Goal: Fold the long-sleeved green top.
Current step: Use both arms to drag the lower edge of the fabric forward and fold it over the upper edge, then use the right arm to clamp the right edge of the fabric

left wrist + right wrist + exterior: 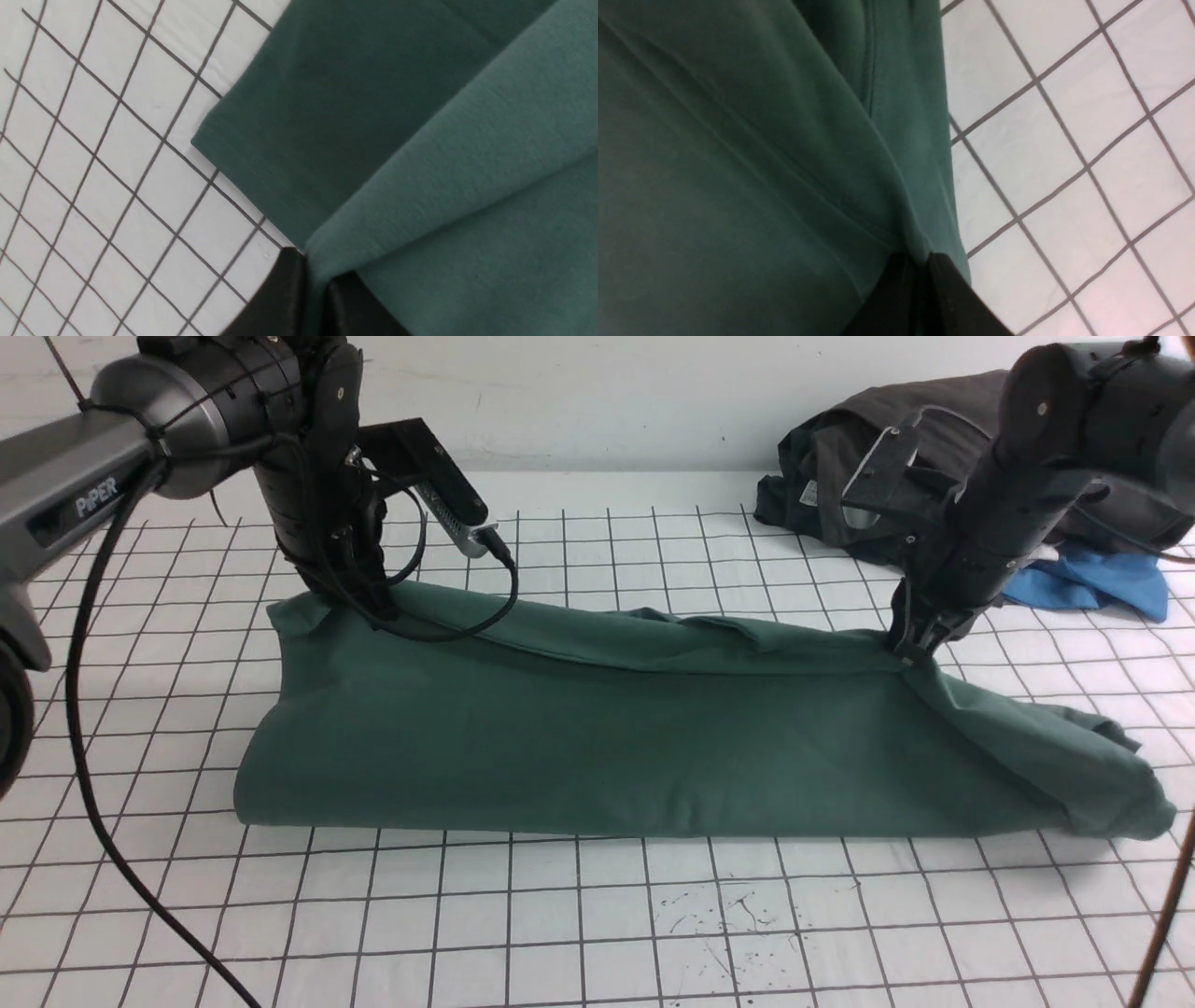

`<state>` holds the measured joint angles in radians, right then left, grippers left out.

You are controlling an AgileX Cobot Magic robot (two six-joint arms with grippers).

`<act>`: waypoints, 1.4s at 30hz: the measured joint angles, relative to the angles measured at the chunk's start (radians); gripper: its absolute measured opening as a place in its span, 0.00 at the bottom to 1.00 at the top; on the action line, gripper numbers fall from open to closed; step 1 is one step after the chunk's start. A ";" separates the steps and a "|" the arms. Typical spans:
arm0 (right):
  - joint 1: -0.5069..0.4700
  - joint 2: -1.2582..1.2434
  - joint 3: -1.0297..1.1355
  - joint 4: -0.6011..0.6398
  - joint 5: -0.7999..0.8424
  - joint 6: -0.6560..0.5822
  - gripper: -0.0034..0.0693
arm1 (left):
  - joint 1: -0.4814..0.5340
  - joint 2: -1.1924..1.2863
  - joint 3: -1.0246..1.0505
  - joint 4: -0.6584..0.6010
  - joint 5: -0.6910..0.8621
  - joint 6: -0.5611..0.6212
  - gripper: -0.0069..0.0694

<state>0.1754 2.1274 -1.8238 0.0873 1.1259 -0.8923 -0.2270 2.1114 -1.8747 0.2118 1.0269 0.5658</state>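
Both pairs of jaws are pinched tight on cloth, with only a thin fold between the black fingers. The left gripper [378, 607] and the right gripper [910, 653] each hold the far edge of the green long-sleeved top [607, 747], one at either end.

That edge hangs raised between them, a little higher on the left than on the right. From it the fabric slopes down toward the near side like a lean-to and ends in a soft rounded fold resting on the table [560, 915], a white surface ruled with a dark grid. The top sits about mid-table. It is a dull, dark green jersey, matte and mostly smooth across the front face, with a loose flap lying along the raised edge. Past the right gripper it trails off into a crumpled tail on the table.

Close up by the left fingers a stitched hem shows; by the right fingers, a seam line.

Behind the right arm lies a dark heap of clothes [840, 457] with a blue garment [1092, 583] beside it, both well apart from the top.
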 joint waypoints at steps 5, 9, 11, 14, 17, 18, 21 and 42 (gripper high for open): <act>0.000 0.078 -0.058 0.003 -0.049 0.010 0.06 | 0.034 0.065 -0.037 -0.027 -0.055 0.001 0.11; -0.003 0.106 -0.064 0.009 -0.091 0.017 0.06 | 0.054 0.094 -0.038 -0.043 -0.101 0.001 0.11; -0.006 0.117 -0.066 0.015 -0.111 0.024 0.06 | 0.063 0.109 -0.038 -0.057 -0.124 0.001 0.11; -0.018 0.128 -0.067 0.025 -0.145 0.054 0.07 | 0.077 0.129 -0.038 -0.087 -0.167 0.000 0.13; -0.026 0.131 -0.067 0.028 -0.186 0.076 0.13 | 0.083 0.135 -0.038 -0.099 -0.195 0.000 0.18; -0.031 0.131 -0.068 0.027 -0.204 0.084 0.16 | 0.084 0.135 -0.038 -0.099 -0.201 0.000 0.21; -0.041 0.131 -0.068 0.021 -0.248 0.122 0.28 | 0.085 0.135 -0.039 -0.094 -0.220 -0.004 0.30; 0.098 0.160 -0.172 0.245 0.074 0.096 0.16 | 0.085 0.103 -0.296 -0.198 0.175 -0.278 0.35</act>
<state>0.2737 2.2871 -1.9958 0.3327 1.1999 -0.7961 -0.1424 2.2140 -2.1710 0.0143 1.2017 0.2878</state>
